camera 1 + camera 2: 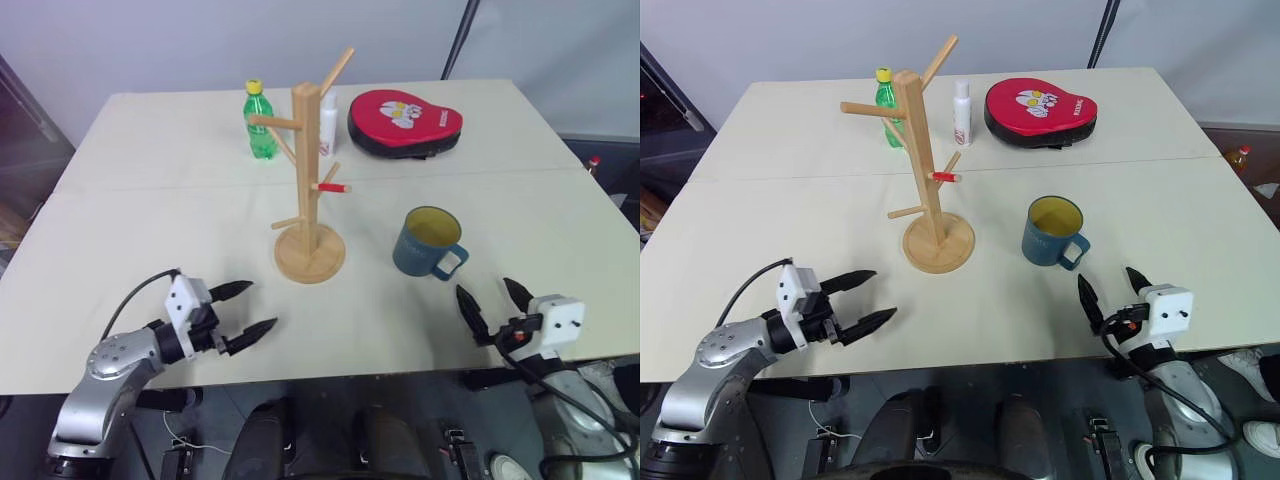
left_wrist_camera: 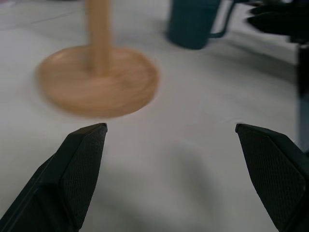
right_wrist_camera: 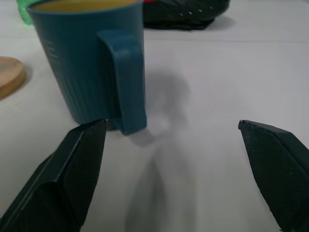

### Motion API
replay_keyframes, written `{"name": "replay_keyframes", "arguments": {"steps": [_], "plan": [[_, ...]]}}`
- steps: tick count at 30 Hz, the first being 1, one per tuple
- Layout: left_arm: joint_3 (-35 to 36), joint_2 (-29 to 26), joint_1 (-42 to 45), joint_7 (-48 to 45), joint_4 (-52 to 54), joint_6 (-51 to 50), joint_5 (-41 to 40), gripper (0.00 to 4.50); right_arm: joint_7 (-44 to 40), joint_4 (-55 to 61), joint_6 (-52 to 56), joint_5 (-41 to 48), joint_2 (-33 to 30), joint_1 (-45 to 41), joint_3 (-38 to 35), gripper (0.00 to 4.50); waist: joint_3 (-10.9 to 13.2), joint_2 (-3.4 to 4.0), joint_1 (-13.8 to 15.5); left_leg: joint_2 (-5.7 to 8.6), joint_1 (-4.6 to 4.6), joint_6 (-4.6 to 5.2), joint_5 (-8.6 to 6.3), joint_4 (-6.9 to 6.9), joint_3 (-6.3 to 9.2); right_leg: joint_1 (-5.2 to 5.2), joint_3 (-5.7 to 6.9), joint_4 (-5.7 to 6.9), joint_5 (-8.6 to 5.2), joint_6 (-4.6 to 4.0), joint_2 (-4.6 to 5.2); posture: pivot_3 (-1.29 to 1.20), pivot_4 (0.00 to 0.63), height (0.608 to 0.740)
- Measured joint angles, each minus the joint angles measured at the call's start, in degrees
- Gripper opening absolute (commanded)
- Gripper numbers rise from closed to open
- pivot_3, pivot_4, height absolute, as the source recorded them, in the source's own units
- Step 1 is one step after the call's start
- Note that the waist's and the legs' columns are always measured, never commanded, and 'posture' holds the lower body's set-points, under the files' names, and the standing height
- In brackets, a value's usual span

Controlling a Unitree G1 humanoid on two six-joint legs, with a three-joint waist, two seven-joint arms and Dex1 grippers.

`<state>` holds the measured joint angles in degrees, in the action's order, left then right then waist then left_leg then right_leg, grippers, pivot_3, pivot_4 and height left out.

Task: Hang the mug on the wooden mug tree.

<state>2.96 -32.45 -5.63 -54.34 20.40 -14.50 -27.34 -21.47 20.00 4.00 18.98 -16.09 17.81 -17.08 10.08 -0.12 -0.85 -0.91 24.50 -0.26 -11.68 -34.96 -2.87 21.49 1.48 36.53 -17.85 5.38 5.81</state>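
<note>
The mug [image 1: 428, 243] stands upright on the pale desk [image 1: 150, 230], right of centre, its yellow inside showing and its loop handle turned toward the near right. Just to its left, a little apart and not touching, stands the wooden mug tree [image 1: 309, 172] on its round base, with angled pegs sticking out from the post and one red-tipped peg pointing toward the mug's side. The right tool [image 1: 494, 305] hovers near the desk's near edge, just short of the mug, its two black fingers spread wide with nothing between them; seen along those fingers, the handle faces it squarely. The left tool [image 1: 247, 312] sits over the near left part of the desk, also spread wide and empty, angled toward the tree's base and well apart from it. At the far side of the desk, behind the tree, stand a green plastic bottle [image 1: 259, 121] with a yellow cap and a small white bottle [image 1: 961, 113], and to their right lies a red and black pad [image 1: 403, 123].
</note>
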Motion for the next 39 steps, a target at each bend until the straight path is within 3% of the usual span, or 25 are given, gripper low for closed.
{"name": "replay_keyframes", "arguments": {"steps": [14,36,39], "plan": [[-6.7,1.3,6.3,-0.7,3.1,0.4,0.6,4.50,6.5,-6.8,-4.9,-8.8,3.6,-5.6,4.2,4.49,0.0,0.00,0.1,0.01,0.01,0.14,0.08,-0.02,-0.02,-0.07,0.03,-0.05,0.03,0.01,-0.11,0.00,0.150,0.740],[-7.4,2.2,8.0,-0.1,3.2,1.8,0.9,4.50,12.5,-11.3,-3.7,-11.2,3.8,-12.1,4.3,4.49,0.0,0.00,0.1,0.01,0.00,0.22,0.13,-0.12,-0.02,-0.12,0.05,0.03,0.05,0.05,-0.20,0.00,0.150,0.740],[-7.9,2.2,8.2,0.1,3.2,1.8,1.0,4.50,12.0,-11.3,-3.1,-10.7,3.8,-12.4,4.7,3.59,0.0,0.00,0.1,0.00,-0.01,0.23,0.13,-0.15,-0.02,-0.12,0.05,0.08,0.05,0.06,-0.22,0.00,0.150,0.740]]}}
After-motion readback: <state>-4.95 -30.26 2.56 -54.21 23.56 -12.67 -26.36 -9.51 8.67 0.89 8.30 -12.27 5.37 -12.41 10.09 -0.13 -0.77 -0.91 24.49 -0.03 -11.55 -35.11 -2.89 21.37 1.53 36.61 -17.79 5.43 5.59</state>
